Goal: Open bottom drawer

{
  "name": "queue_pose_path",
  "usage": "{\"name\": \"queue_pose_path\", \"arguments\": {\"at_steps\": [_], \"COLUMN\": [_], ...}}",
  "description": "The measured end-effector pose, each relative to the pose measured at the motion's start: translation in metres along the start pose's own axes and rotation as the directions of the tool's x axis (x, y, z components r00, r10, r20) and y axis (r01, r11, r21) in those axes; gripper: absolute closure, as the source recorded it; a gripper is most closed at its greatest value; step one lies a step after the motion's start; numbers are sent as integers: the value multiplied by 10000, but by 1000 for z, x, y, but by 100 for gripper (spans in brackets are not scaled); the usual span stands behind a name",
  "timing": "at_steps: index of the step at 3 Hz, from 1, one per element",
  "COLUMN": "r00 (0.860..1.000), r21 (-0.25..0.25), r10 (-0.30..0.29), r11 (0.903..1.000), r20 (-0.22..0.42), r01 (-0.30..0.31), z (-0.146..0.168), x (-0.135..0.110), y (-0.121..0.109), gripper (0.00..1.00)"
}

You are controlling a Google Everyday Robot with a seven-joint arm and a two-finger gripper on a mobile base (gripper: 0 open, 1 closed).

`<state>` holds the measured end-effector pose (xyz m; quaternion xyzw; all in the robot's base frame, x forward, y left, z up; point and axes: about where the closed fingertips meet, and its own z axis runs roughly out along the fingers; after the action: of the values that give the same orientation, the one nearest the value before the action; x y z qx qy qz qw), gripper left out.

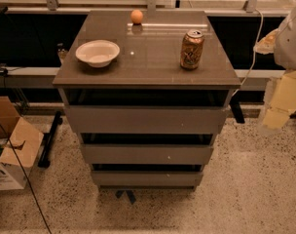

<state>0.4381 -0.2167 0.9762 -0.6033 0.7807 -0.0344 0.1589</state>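
Observation:
A grey-brown cabinet holds three handleless drawers stacked under its top [148, 67]. The bottom drawer [147, 179] is the narrowest and slimmest front, lowest in the stack, and sits flush with a dark gap above it. The middle front [147, 154] and the widest top front [146, 119] are above it. My gripper [280, 104] hangs at the far right edge of the view, well to the right of the cabinet and above floor level, apart from all drawers.
On the cabinet top stand a white bowl [98, 52], an orange ball [137, 16] and a drink can [192, 49]. A cardboard box [11, 147] sits on the speckled floor at the left. A black bar [49, 139] lies beside the cabinet.

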Motion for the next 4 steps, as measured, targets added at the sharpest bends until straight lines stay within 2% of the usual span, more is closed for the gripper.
{"name": "queue_pose_path", "arguments": {"at_steps": [1,2,3,4], "r00": [10000,9995,9987,9982], "r21": [55,423,675,707], "r10": [-3,-37,-28,224], "r11": [10000,9991,9977,9972], "r20": [41,324,511,551], "r01": [3,24,-6,-263], "z": [1,11,35,67], "x": [-1,-6,-8,-1], "y": [1,6,14,17], "gripper": [0,0,0,0]}}
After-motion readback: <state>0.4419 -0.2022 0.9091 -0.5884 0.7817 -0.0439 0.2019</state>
